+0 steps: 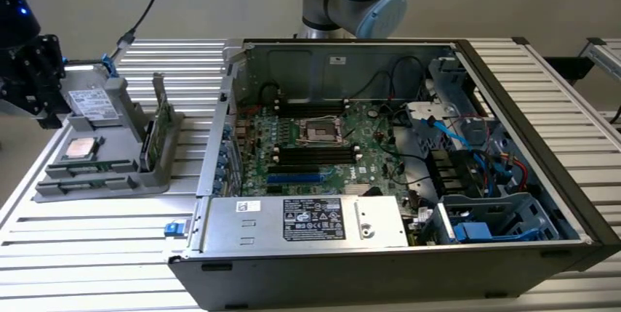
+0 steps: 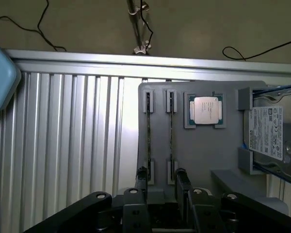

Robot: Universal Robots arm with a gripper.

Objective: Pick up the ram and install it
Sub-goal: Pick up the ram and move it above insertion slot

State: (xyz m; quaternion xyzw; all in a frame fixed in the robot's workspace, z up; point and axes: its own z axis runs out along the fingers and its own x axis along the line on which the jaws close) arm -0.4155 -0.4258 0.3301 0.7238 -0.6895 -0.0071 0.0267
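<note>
**Jaws part open, still clear**

At the exterior view's left, your gripper (image 2: 161, 177) hangs over the grey tray (image 2: 203, 150), jaws part open and empty, well above the ram (image 2: 170, 136). Both fingers are still clear of the sticks.

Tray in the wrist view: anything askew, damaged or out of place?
Nothing stands out. On the tray, two ram sticks stand edge-up in their slots, the processor lies flat in its recess, and the drive sits between its brackets.
</note>
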